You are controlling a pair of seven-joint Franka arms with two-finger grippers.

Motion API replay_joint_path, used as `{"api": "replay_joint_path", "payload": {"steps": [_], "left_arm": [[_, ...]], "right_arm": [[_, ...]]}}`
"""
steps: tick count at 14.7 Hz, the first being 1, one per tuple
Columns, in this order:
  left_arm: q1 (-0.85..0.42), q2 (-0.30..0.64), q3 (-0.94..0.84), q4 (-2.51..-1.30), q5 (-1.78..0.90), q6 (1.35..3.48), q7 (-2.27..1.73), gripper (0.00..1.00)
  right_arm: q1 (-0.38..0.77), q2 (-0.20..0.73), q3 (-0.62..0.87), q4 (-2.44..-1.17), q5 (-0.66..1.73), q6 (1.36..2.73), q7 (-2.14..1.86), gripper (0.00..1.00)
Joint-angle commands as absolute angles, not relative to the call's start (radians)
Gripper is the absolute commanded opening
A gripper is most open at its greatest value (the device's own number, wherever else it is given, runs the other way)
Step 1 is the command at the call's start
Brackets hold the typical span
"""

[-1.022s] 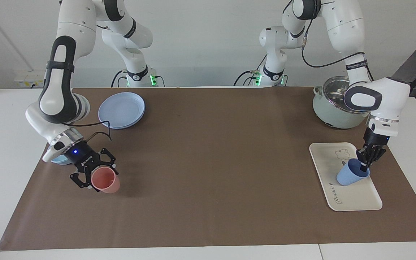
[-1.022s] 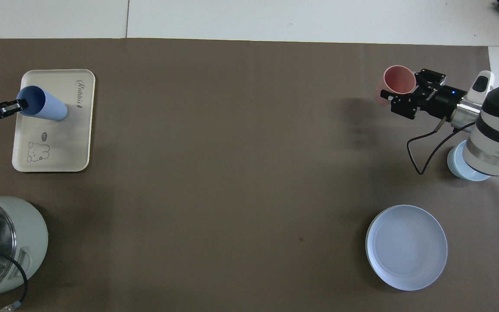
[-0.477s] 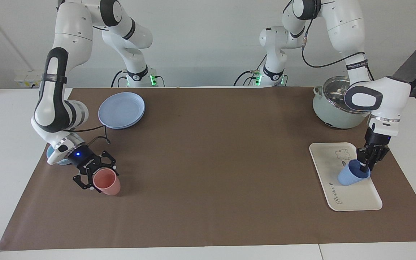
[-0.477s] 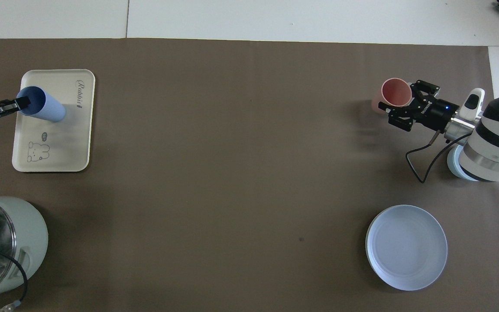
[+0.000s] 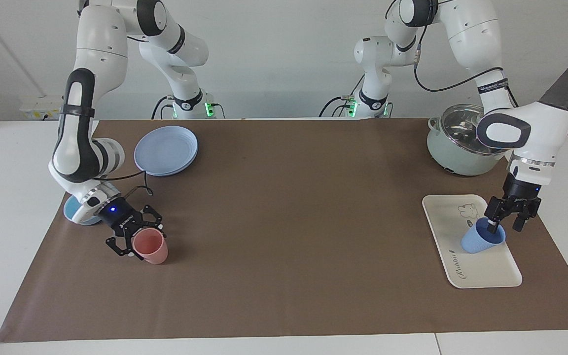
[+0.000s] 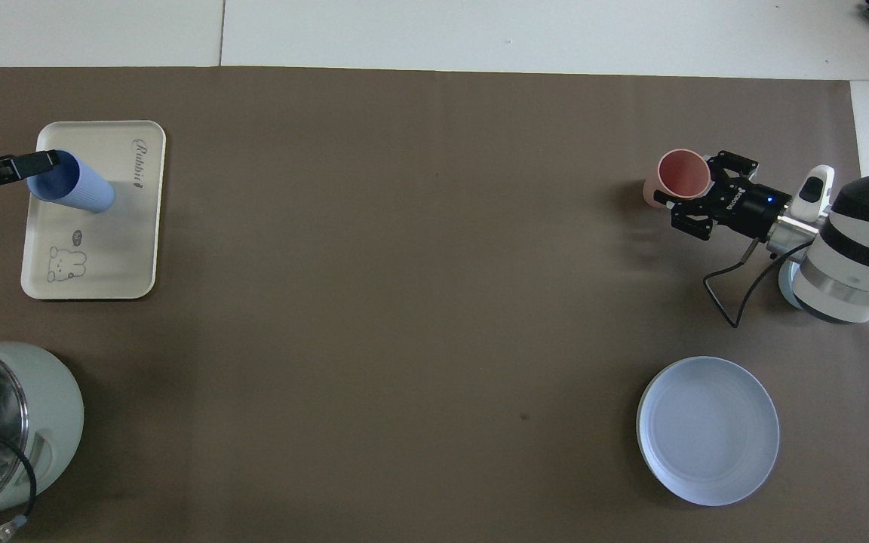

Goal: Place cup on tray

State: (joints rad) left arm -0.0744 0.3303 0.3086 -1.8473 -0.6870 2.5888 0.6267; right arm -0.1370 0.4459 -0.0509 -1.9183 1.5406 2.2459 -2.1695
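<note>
Two cups are in play here, and only the blue one matters to you. Start at the bench edge nearest the robots: the pot (image 5: 454, 148) sits by the corner at the left arm's end, the round plate (image 5: 166, 149) toward the right arm's end, both well apart from the work.

Farther out, the tray (image 5: 483, 273) lies along the short edge at the left arm's end. The cup (image 5: 481, 241) stands on it, mouth up, in the half of the tray farther from the robots and inside its rim. To my eye the placing is done.

The left gripper (image 5: 509, 222) hangs right over the cup's rim, jaws spread wide: one finger dips into the mouth, the other stands outside the wall. It clamps nothing. Whether the inner finger touches the wall, you cannot tell. I would lift straight up, so that finger does not drag the cup over.

Toward the right arm's end, the right gripper (image 5: 138, 237) is open wide around the outside of the pink cup (image 5: 152, 246), which looks to rest on the bench.
</note>
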Motion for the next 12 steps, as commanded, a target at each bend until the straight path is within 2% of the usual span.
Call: {"api": "replay_joint_path", "payload": {"steps": [1, 2, 5, 8, 12], "left_arm": [[-0.084, 0.334, 0.331, -1.758, -0.573, 2.443, 0.530, 0.97], [-0.083, 0.334, 0.331, -1.717, -0.525, 2.380, 0.487, 0.97], [-0.089, 0.328, 0.330, -1.594, -0.346, 2.187, 0.347, 0.97], [-0.147, 0.328, 0.330, -1.461, -0.201, 1.969, 0.250, 0.97], [-0.262, 0.290, 0.331, -1.425, -0.078, 1.804, 0.124, 0.97]], "right_arm": [[-0.143, 0.422, -0.048, -1.947, 1.569, 2.252, -2.206, 0.93], [-0.143, 0.422, -0.046, -1.947, 1.569, 2.250, -2.201, 1.00], [-0.143, 0.420, -0.046, -1.944, 1.569, 2.246, -2.183, 1.00], [-0.140, 0.397, -0.048, -1.942, 1.568, 2.246, -2.143, 1.00], [-0.117, 0.350, -0.052, -1.937, 1.534, 2.282, -2.047, 1.00]]}}
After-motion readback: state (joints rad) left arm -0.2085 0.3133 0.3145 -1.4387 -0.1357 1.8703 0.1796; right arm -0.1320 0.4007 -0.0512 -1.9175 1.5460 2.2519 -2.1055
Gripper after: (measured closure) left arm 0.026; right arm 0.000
